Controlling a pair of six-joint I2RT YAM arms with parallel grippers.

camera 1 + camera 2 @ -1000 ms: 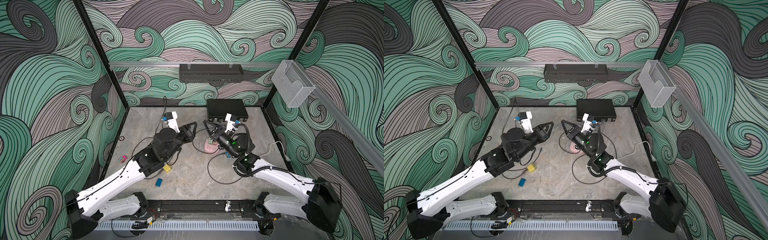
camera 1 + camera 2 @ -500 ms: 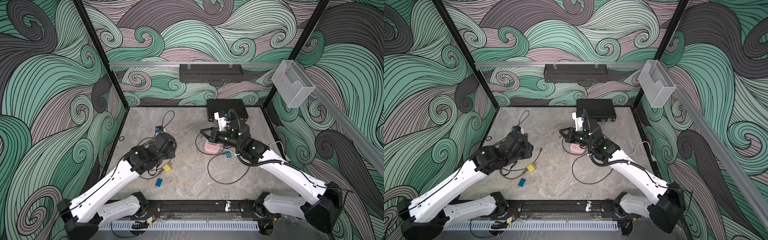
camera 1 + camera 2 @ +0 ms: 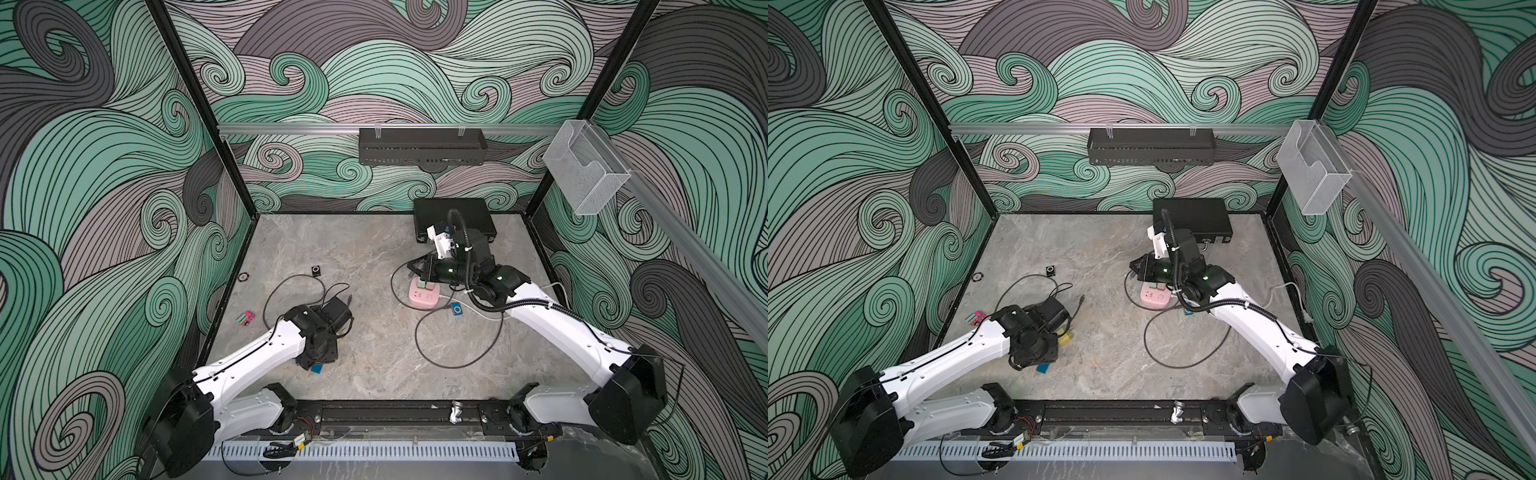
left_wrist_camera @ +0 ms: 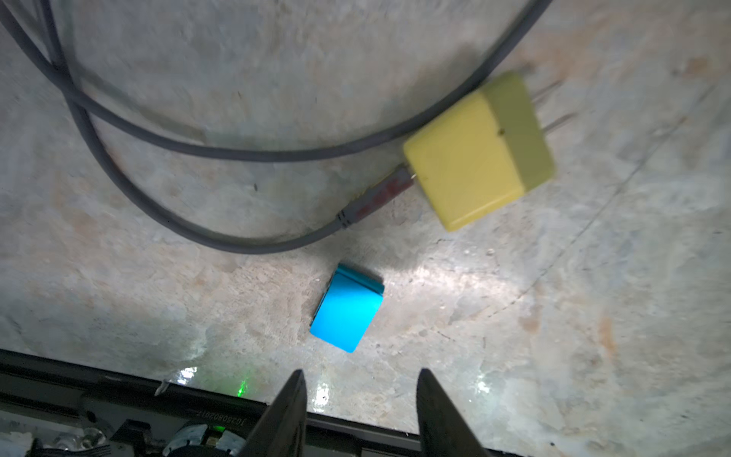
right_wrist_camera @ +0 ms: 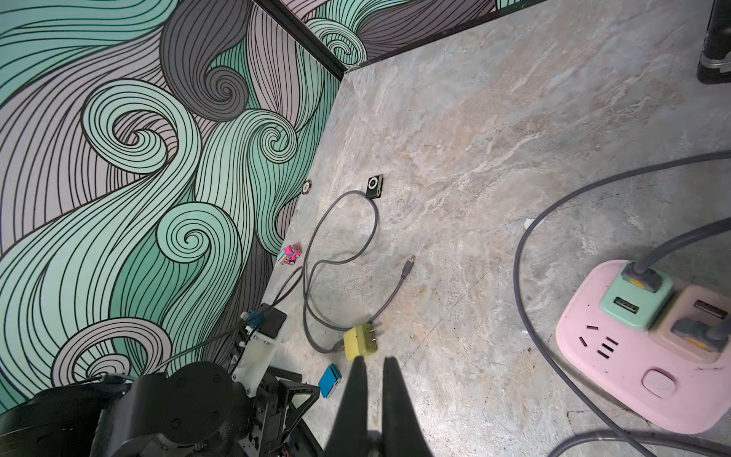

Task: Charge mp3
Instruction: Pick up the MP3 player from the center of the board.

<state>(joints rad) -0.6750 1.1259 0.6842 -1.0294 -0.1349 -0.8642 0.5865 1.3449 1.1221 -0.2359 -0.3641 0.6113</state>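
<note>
Marble tabletop (image 3: pixel 374 374): my left gripper (image 4: pixel 360 372) has dropped low, jaws spread and empty, blue mp3 (image 4: pixel 348 312) just ahead of the tips, yellow charger (image 4: pixel 474 154) beyond it, unplugged, so the grab looks next. My right gripper (image 5: pixel 374 358), jaws pressed together and empty, has swung in beside the pink power strip (image 5: pixel 633 356). Mp3 port not visible; my arm hides most of it in both top views.

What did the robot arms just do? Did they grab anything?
The left gripper pulled back from the middle toward the front and now hangs open by the blue mp3 player. The right gripper, shut and empty, kept near the pink power strip. Nothing was grabbed; the yellow charger stayed put.
</note>
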